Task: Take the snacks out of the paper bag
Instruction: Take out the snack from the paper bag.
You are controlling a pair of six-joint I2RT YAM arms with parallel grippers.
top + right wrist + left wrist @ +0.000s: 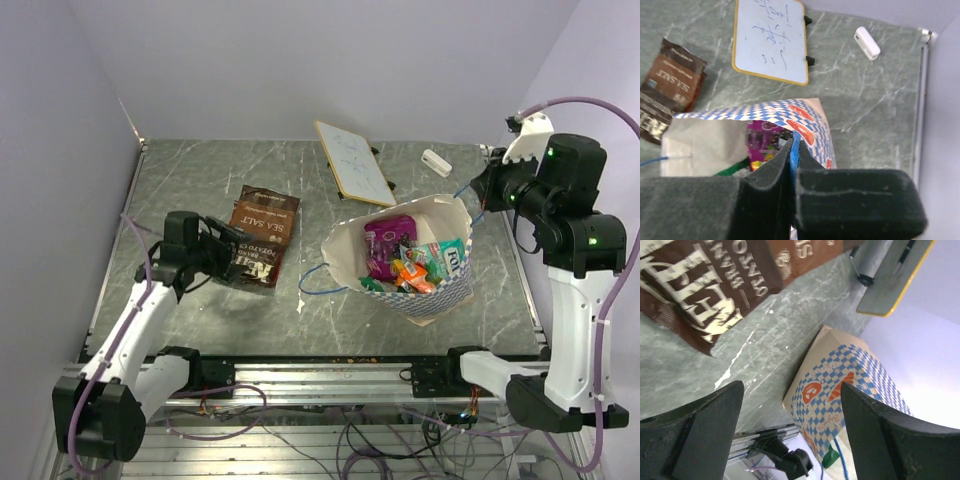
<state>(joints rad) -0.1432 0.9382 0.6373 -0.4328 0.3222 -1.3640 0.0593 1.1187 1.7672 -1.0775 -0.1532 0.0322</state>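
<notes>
my right end effector (791, 155) pinches thin blue cord (796, 142) of checkered blue-and-white paper bag (440, 215) | my left end effector (790, 392) spread | crinkly multicoloured foil snacks (405, 255) inside | glossy brown packet (262, 235) at bag's 9 o'clock

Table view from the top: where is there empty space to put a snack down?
Biggest bare patch: the far-left corner of the grey marbled table, behind the brown crinkly chip packets and left of the yellow-edged white board. Another runs along the near edge, between the open left gripper and the blue-checkered paper bag. It's crowded mid-table, where packets, board and bag sit close.
</notes>
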